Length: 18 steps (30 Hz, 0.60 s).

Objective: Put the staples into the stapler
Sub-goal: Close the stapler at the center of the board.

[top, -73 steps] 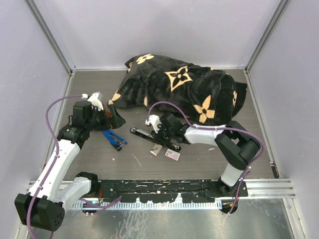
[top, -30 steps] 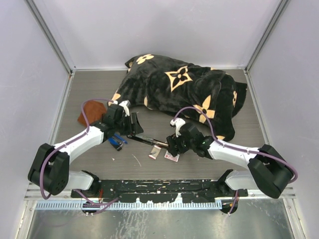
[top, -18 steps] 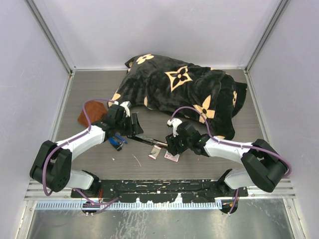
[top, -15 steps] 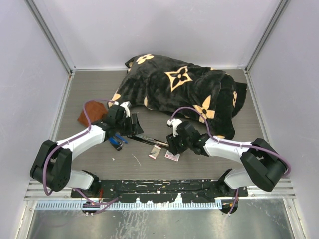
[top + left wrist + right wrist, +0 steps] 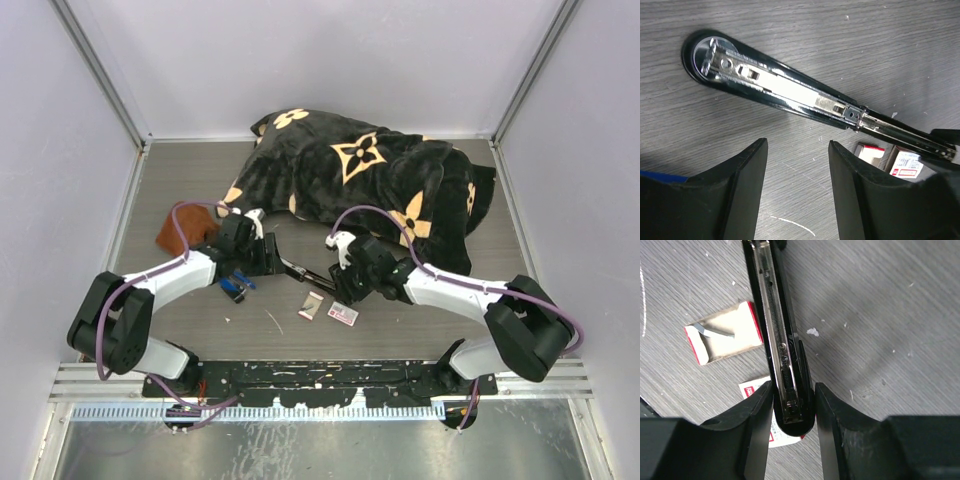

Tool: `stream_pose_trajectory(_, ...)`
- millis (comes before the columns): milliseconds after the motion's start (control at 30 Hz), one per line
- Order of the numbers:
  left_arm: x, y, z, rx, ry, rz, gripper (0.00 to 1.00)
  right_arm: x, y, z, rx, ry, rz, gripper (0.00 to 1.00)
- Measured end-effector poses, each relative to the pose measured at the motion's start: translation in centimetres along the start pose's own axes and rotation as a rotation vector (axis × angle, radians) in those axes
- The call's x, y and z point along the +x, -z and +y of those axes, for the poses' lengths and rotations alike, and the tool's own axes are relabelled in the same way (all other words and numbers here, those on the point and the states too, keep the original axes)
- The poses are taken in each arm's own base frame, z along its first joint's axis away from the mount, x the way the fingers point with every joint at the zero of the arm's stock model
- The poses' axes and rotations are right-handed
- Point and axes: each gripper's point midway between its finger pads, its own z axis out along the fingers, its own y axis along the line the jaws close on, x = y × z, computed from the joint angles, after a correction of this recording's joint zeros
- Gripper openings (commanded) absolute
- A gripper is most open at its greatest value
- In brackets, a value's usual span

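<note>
The black stapler [image 5: 300, 269] is held swung open above the grey wood-grain table [image 5: 170, 180], between the two arms and in front of a black blanket [image 5: 370, 180] with tan flower marks.

The right pincer [image 5: 338, 280] is at the stapler's right-hand end. In the right wrist view its two fingers [image 5: 757, 425] straddle the rounded tip of the magazine arm [image 5: 777, 315], whose open channel shows a long spring, and both pads lie against the arm's black sides. The right pincer [image 5: 792, 390] is therefore clenched on the stapler.

The left pincer [image 5: 268, 255] is at the other end. From the left wrist camera its fingers [image 5: 747, 195] stand apart with only bare table between them, so the left pincer [image 5: 796, 150] is released. The stapler's base [image 5: 790, 90], with its chrome anvil plate at the rounded end, lies just beyond the fingertips and is not touched by them.

The staples sit on the table just on the near side of the stapler, in two parts. The staple box [image 5: 345, 315], white with a red-pink label, lies partly under the right pincer's finger [image 5: 754, 388]. Its inner tray [image 5: 311, 306] lies just beside it, open side up, with a small greyish strip inside [image 5: 722, 335]. Both parts also show past the stapler's hinge in the left wrist view [image 5: 907, 165].

A blue object [image 5: 235, 285] lies by the left arm, and a brown cloth [image 5: 180, 228] sits farther left.
</note>
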Motion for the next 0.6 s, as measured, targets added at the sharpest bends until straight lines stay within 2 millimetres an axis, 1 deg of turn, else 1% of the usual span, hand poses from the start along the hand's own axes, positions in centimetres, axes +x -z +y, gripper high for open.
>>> stream_pose_trajectory(100, 0.3, -0.2, 0.2, -0.001, 0.001, 0.009, 0.53, -1.3, 0.6, 0.2, 0.0, 0.024, 0.002, 0.37)
stream_pose_trajectory(200, -0.1, -0.1, -0.3, 0.019, -0.005, -0.012, 0.52, -2.3, 1.3, 0.4, 0.0, 0.035, 0.008, 0.37)
stream_pose_trajectory(300, -1.2, 1.0, -1.2, 0.056, -0.026, -0.074, 0.53, -3.3, 2.0, 0.7, 0.001, 0.04, 0.017, 0.37)
stream_pose_trajectory(400, -3.0, 2.6, -2.7, 0.113, -0.061, -0.162, 0.53, -4.5, 2.6, 1.0, 0.007, 0.042, 0.024, 0.37)
stream_pose_trajectory(467, -4.0, 3.1, -3.6, 0.149, -0.074, -0.2, 0.53, -5.1, 2.8, 1.1, 0.011, 0.041, 0.029, 0.37)
stream_pose_trajectory(533, -4.5, 2.9, -4.4, 0.179, -0.083, -0.207, 0.54, -5.6, 3.0, 1.1, 0.015, 0.039, 0.035, 0.37)
stream_pose_trajectory(600, -4.3, 2.1, -4.8, 0.201, -0.091, -0.192, 0.59, -6.1, 3.2, 1.2, 0.019, 0.035, 0.043, 0.37)
